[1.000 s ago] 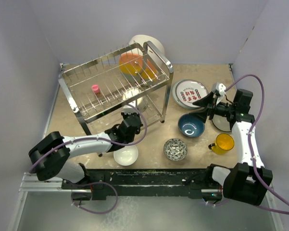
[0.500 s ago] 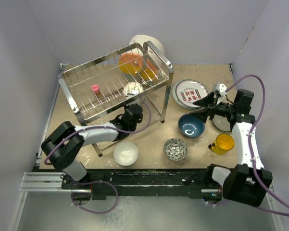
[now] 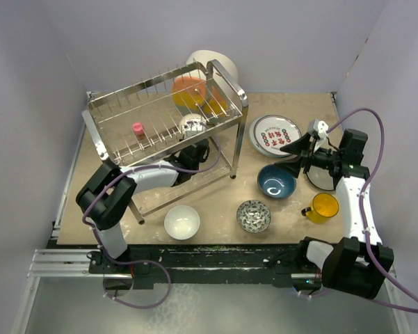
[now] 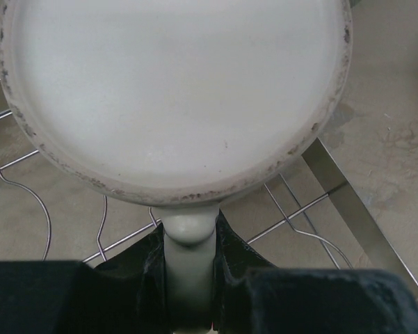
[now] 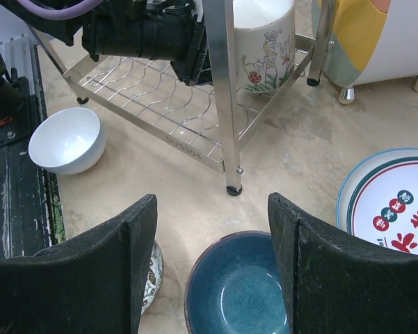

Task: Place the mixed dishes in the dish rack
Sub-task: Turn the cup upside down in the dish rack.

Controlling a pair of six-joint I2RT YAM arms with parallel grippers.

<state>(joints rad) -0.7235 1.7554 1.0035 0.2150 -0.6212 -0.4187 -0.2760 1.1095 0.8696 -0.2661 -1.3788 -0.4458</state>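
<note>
My left hand (image 4: 189, 259) is clamped on the handle of the mug (image 5: 264, 49), holding it upside down inside the lower tier of the dish rack (image 3: 229, 90). I cannot tell if its rim rests on the wires. This looks like the placing step. Next I should settle it, let go, and back out without snagging the frame. My right hand (image 5: 212, 209) hangs wide open over the dark blue bowl (image 5: 240, 292) on the counter (image 5: 299, 153).

My rack (image 3: 160, 111) is shiny chrome wire. The mug (image 4: 174, 90) looks pale matt ceramic, its base rim rough and speckled. The blue bowl (image 5: 231, 292) is glossy glazed.
</note>
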